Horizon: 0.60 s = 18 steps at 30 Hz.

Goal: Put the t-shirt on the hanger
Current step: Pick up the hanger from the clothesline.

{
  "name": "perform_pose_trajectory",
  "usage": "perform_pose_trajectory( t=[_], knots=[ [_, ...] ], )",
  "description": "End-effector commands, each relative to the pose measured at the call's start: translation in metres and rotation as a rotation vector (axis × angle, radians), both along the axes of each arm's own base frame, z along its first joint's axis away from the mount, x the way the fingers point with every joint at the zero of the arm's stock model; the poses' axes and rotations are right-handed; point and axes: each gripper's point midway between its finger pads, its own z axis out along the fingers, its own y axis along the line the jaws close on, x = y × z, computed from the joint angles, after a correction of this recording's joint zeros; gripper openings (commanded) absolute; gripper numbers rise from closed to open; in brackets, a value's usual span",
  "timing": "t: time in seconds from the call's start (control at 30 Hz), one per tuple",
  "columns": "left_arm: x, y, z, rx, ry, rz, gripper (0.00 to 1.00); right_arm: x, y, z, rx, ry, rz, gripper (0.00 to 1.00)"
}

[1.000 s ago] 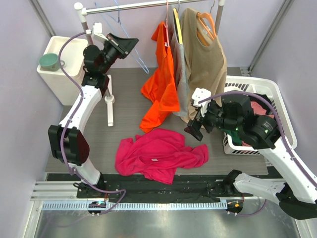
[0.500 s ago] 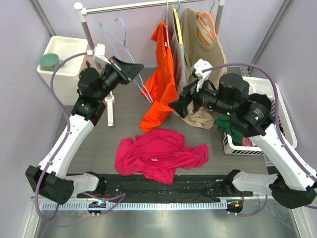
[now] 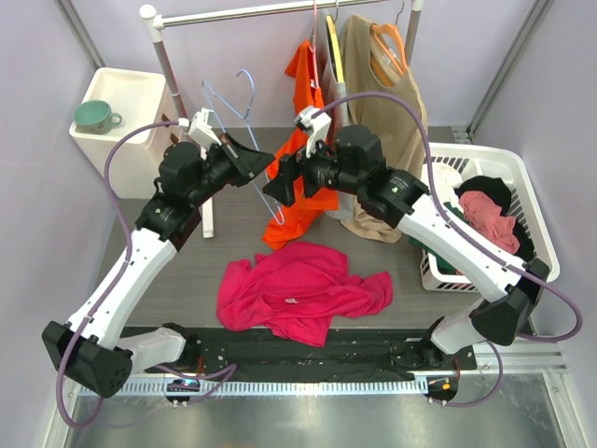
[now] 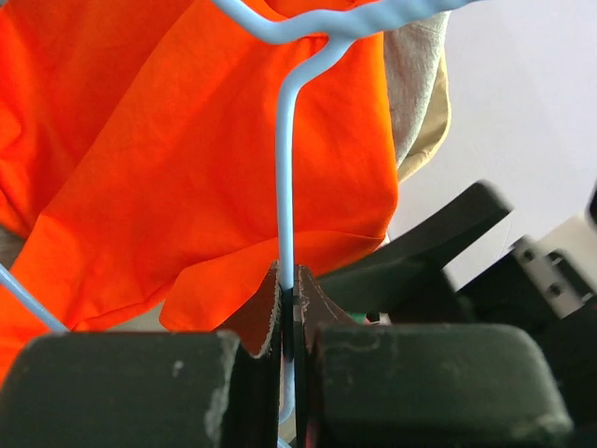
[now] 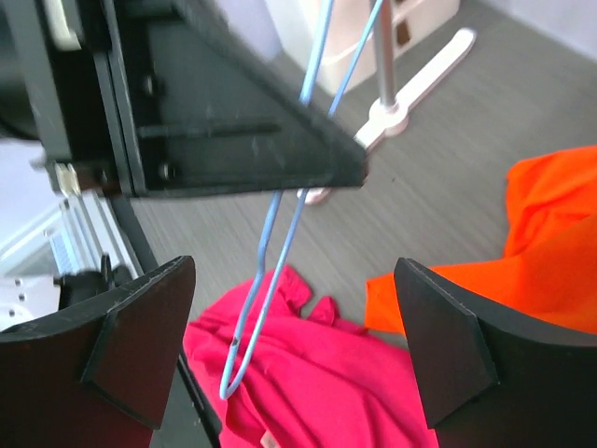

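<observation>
The magenta t-shirt (image 3: 298, 291) lies crumpled on the table near the front edge and also fills the bottom of the right wrist view (image 5: 326, 392). My left gripper (image 3: 266, 161) is shut on the thin light-blue hanger (image 3: 250, 91), held in the air off the rail with its hook up. In the left wrist view the wire (image 4: 284, 187) runs straight up from between the closed pads of the gripper (image 4: 289, 280). My right gripper (image 3: 277, 184) is open right beside the left one, its fingers straddling the hanger's lower end (image 5: 270, 243) without touching it (image 5: 294, 271).
An orange t-shirt (image 3: 303, 159) and a tan garment (image 3: 387, 112) hang from the rail just behind both grippers. A white laundry basket (image 3: 536, 201) with clothes stands at the right. At the back left is a white bin with a green mug (image 3: 93, 117). The rail's post (image 3: 207, 201) stands left of centre.
The left arm carried the hanger down from the rail and toward the front of the table. The right arm swung left from the basket to meet it.
</observation>
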Motion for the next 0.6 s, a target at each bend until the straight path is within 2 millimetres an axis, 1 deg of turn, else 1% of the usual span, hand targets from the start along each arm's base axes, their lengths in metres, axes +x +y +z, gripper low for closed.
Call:
perform_pose_trajectory(
  t=[0.0,0.07,0.17,0.2,0.23,0.27,0.3,0.33,0.37,0.4,0.43,0.47,0.5,0.53,0.57],
  knots=[
    [-0.008,0.001,0.014,0.002,-0.061,-0.009,0.01,-0.009,0.014,0.009,0.032,-0.059,0.040,0.90],
    [-0.009,0.000,0.013,0.004,-0.060,-0.014,0.01,-0.010,0.020,0.003,0.027,-0.047,0.057,0.86],
    [-0.010,0.000,0.013,0.005,-0.062,-0.014,0.05,-0.012,0.031,-0.002,0.035,-0.026,0.094,0.74],
    [-0.011,0.000,0.011,0.006,-0.059,-0.014,0.08,-0.013,0.033,0.000,0.041,-0.028,0.104,0.57],
    [-0.011,0.000,0.011,0.008,-0.059,-0.016,0.13,-0.014,0.035,-0.003,0.038,-0.018,0.116,0.47],
    [-0.012,0.001,0.011,0.007,-0.062,-0.014,0.13,-0.017,0.035,-0.003,0.034,-0.017,0.135,0.39],
    [-0.014,0.002,0.011,0.010,-0.062,-0.014,0.13,-0.019,0.034,-0.010,0.016,-0.001,0.141,0.18],
    [-0.015,0.003,0.011,0.015,-0.068,-0.013,0.13,-0.022,0.031,-0.012,0.008,0.004,0.139,0.08],
    [-0.020,0.004,0.013,0.017,-0.074,-0.021,0.13,-0.022,0.025,-0.022,-0.018,0.013,0.123,0.01],
    [-0.022,0.005,0.012,0.022,-0.076,-0.026,0.13,-0.024,0.021,-0.025,-0.029,0.009,0.119,0.01],
    [-0.025,0.006,0.011,0.042,-0.089,-0.032,0.13,-0.027,0.011,-0.019,-0.027,-0.010,0.110,0.01],
    [-0.030,0.005,0.005,0.063,-0.077,-0.055,0.14,-0.030,0.005,-0.030,-0.055,0.004,0.108,0.01],
    [-0.038,0.007,0.008,0.078,-0.096,-0.073,0.25,-0.031,-0.002,-0.032,-0.069,-0.006,0.105,0.01],
    [-0.046,0.007,0.007,0.104,-0.109,-0.109,0.34,-0.028,-0.014,-0.033,-0.074,-0.003,0.088,0.01],
    [-0.055,0.009,-0.001,0.167,-0.123,-0.151,0.44,-0.035,-0.026,-0.035,-0.084,0.013,0.091,0.01]
  ],
)
